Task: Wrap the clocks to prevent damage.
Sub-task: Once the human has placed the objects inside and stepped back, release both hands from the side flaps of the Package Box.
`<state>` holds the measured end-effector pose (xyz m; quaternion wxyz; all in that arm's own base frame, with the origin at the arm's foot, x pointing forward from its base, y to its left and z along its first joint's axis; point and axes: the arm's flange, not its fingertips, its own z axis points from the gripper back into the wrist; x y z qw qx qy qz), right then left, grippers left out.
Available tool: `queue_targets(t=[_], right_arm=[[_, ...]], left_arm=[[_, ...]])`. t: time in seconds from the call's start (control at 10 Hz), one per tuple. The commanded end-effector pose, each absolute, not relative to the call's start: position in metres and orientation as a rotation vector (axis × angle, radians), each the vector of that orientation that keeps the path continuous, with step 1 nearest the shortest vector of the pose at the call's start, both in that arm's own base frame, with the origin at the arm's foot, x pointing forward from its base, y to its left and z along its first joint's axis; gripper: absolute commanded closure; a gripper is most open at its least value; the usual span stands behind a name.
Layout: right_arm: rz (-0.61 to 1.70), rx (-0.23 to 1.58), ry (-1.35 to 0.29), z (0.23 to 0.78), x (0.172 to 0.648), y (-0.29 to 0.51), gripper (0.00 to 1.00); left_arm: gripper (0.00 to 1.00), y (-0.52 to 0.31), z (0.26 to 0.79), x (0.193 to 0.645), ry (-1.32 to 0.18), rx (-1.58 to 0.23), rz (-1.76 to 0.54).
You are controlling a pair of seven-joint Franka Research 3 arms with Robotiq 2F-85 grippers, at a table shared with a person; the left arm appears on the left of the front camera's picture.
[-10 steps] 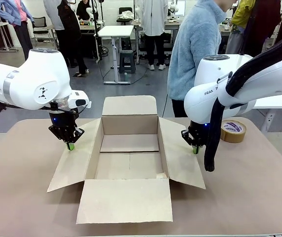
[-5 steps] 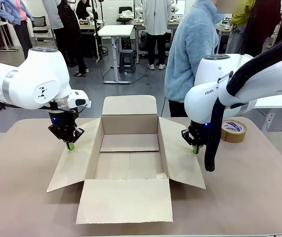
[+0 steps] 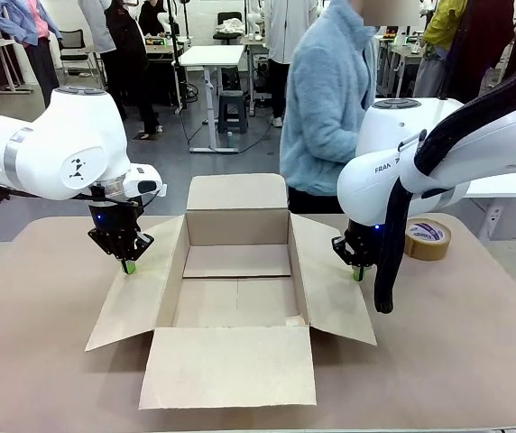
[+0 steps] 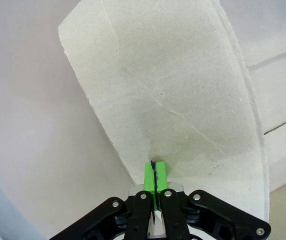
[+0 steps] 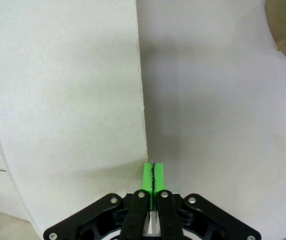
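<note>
The left gripper [image 3: 128, 265] is clenched empty over the left flap [image 3: 141, 298] of the cardboard box [image 3: 237, 227], the right gripper [image 3: 358, 271] likewise at the right flap [image 3: 330, 293] edge. A tape roll [image 3: 428, 239] is seen at its 2 o'clock, a person [image 3: 326, 108] at the box's 12; open table [image 3: 474, 352] is found at 3 and 9

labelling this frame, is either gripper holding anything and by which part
Nothing is held. The left gripper and the right gripper are both shut empty, tips at the side flaps of the cardboard box.

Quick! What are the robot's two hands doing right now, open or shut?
Left gripper: shut, empty, tip at the left flap.
Right gripper: shut, empty, tip at the right flap.
</note>
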<state>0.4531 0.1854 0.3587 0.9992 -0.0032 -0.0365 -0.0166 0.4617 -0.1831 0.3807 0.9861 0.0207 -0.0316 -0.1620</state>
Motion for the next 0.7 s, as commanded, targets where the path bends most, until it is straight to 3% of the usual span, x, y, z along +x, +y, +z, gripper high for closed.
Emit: queue_targets(t=[0.0,0.6], right_arm=[[-0.047,-0.012,-0.082,0.3582,0.4517,0.1863,0.99],[-0.047,-0.012,-0.082,0.3582,0.4517,0.1863,0.99]], left_arm=[[1.00,-0.1826,0.3805,0.4615,-0.068,0.048,-0.321],[1.00,-0.1826,0.3805,0.4615,-0.068,0.048,-0.321]])
